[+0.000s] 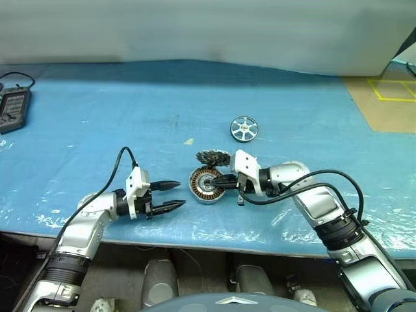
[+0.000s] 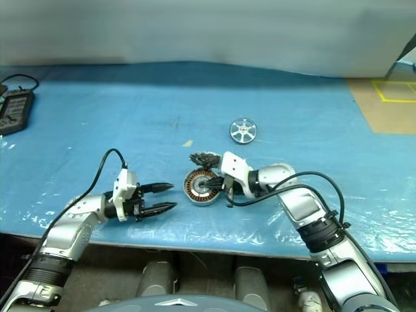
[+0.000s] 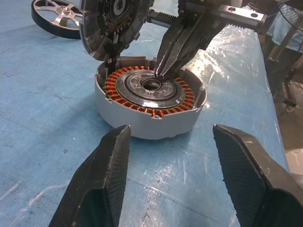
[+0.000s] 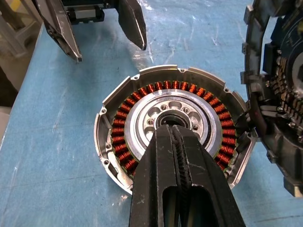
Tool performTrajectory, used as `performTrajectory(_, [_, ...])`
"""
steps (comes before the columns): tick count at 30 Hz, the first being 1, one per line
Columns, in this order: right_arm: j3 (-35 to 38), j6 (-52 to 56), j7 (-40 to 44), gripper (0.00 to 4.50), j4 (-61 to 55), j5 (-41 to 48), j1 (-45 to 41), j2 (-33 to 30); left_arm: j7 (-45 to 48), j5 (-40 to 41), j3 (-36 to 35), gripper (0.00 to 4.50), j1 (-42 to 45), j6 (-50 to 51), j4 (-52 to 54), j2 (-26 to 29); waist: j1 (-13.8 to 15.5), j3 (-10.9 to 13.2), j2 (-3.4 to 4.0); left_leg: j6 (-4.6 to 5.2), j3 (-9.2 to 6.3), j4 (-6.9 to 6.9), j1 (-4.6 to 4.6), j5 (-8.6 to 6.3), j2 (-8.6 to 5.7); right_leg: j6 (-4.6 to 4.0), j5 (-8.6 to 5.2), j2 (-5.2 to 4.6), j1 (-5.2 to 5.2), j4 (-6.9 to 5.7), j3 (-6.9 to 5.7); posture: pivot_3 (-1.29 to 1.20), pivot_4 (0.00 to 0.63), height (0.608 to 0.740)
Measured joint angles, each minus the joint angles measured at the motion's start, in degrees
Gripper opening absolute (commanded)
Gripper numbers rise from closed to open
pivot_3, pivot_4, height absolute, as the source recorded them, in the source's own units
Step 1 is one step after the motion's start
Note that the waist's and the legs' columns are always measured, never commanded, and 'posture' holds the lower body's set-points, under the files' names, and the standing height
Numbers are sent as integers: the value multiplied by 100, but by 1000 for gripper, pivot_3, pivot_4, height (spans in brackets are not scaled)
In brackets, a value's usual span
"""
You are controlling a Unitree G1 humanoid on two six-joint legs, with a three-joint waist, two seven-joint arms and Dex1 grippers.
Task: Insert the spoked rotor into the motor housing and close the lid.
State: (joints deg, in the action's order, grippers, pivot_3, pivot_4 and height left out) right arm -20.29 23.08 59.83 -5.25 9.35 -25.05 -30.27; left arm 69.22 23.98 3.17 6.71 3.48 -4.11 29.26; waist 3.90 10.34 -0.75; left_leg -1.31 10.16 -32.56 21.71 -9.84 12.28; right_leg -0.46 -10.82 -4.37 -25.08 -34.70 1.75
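1. Right end effector (image 4: 176,130): fingers pressed together, pinching nothing, tips over the dark centre of the housing.
2. Housing (image 3: 149,97): flat on the table (image 1: 97,117), directly under the right end effector's tips; copper windings exposed; lies just ahead of the left end effector.
3. Lid (image 3: 113,23): tilted up on edge, leaning at the housing's far rim, just beside the right end effector; segmented face turned toward the housing.
4. Rotor (image 1: 244,129): flat on the table, beyond the right end effector, well apart from the housing.
5. Left end effector (image 1: 171,195): fingers spread, empty, pointing at the housing, apart from it.
6. Handheld device (image 1: 13,109): far left side of the view, well apart from the left end effector.
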Motion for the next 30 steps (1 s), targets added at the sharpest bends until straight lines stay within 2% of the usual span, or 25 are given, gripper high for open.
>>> performTrajectory(11, [-29,27,-9,20,143,-17,-211,184,0,-16,0,2909,7,-3,-46,-5,2,0,0,0,0,0,2,0,1,0,0,0,-1,1,-1,0,150,740])
performTrajectory(30, [-379,-471,12,20,195,-638,-278,-107,7,-20,0,2909,16,-105,-150,-9,7,-2,-1,-1,0,0,-6,-1,-1,1,-1,-2,9,1,1,0,150,740])
